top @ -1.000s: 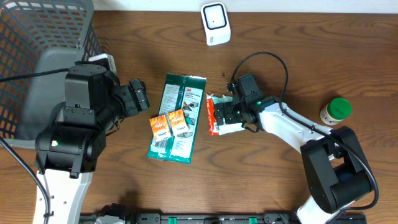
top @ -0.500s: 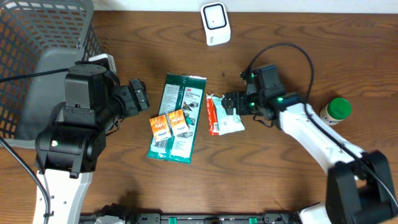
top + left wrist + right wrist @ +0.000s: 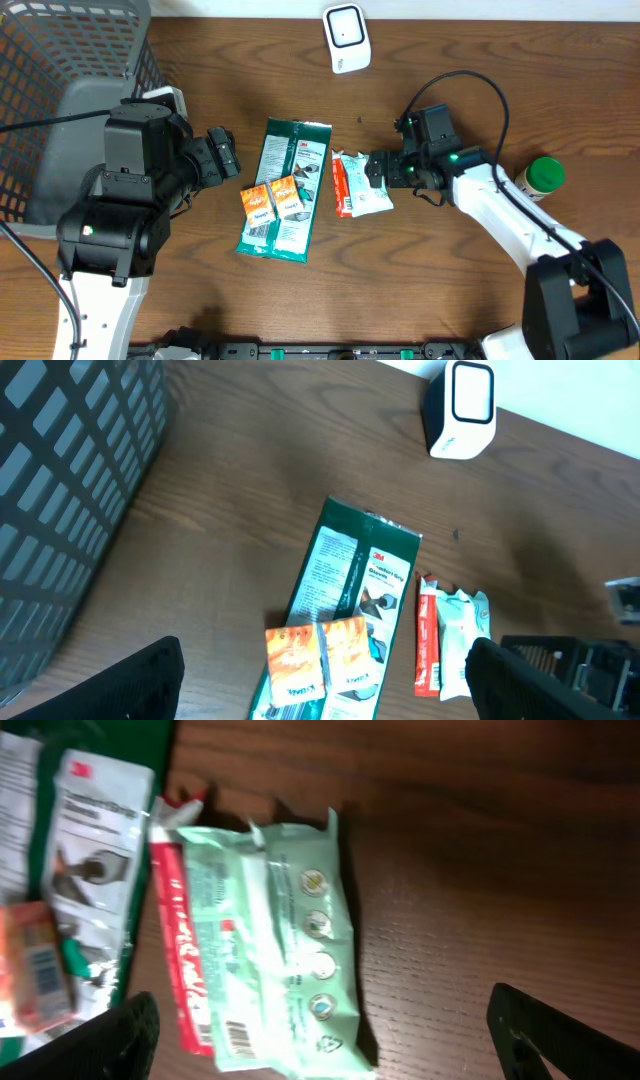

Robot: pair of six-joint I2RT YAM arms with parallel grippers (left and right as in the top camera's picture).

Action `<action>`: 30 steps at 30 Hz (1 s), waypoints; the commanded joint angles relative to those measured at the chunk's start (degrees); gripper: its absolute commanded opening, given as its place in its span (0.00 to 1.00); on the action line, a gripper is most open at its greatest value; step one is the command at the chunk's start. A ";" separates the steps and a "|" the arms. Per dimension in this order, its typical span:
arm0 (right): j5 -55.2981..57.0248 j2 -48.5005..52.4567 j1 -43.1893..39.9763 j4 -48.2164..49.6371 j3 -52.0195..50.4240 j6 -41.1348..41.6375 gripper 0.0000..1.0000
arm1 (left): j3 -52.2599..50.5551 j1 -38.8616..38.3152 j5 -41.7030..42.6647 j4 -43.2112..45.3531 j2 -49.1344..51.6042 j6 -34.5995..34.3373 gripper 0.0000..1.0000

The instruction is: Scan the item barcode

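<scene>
one barcode (image 3: 237, 1036) on the pale packet (image 3: 290, 920), right wrist view only

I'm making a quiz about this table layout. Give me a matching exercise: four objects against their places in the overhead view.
1 white plastic barcode scanner
2 grey mesh basket
3 green-capped white bottle
4 pale green plastic pouch

a far right side
b top left corner
c near the centre
d top middle

Pairs: 1-d, 2-b, 3-a, 4-c

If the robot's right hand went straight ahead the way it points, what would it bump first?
Most likely the pale green packet, lying just ahead of the open right gripper. Its height above the packet is unclear.
</scene>
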 commanded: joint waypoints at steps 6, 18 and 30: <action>0.70 6.08 -0.15 1.25 0.42 0.63 0.99 | 0.72 0.15 -0.94 0.00 -0.09 0.13 0.90; -0.02 6.51 0.42 1.92 0.44 0.57 0.94 | 0.72 0.15 -0.94 0.00 -0.09 0.13 0.90; -6.01 -0.50 -3.52 0.11 0.55 0.15 0.91 | 0.72 0.15 -0.94 0.00 -0.09 0.13 0.90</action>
